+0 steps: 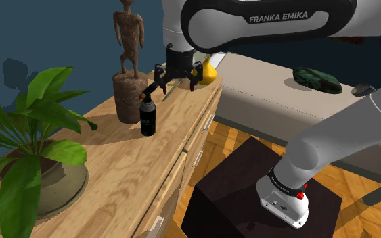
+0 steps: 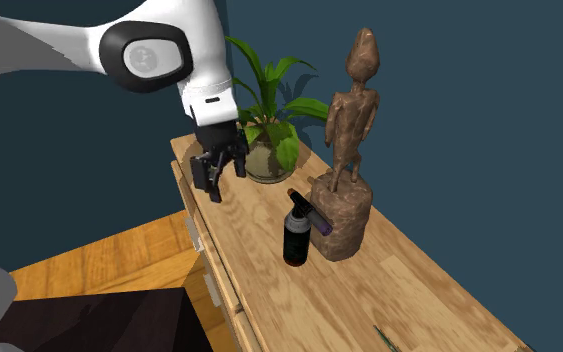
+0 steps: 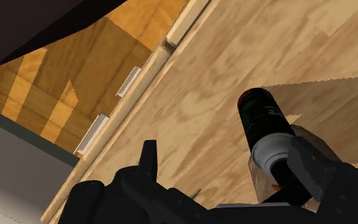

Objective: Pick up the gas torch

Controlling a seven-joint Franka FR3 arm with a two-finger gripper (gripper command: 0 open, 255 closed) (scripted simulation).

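While its two black fingers [image 3: 149, 159] stand spread with nothing between them, the end effector [image 2: 221, 176] hangs above the wooden bench [image 2: 409, 270], near its front edge. Below that edge, two pale drawer handles [image 3: 130, 81] show on the bench's front in the wrist view.

One gas torch [image 2: 296, 236] stands upright on the bench. It is lower than the end effector and off to the side of one finger, apart from it and untouched. In the wrist view that finger crosses in front of the torch's top. The torch is a black cylindrical can with a pale grey collar at its shoulder. Its dark head has a nozzle that slants sideways, away from the end effector.

Just beyond the torch stands one brown carved figure [image 2: 352, 110], thin and upright on a rough round block that is close beside the can. Farther off, at one end of the bench, sits one potted plant [image 2: 269, 120] with broad green leaves. Toward the other end lies one yellow rounded object [image 1: 210, 72]. One dark box stand [image 1: 250, 189] rests on the wooden floor [image 1: 239, 137] below.
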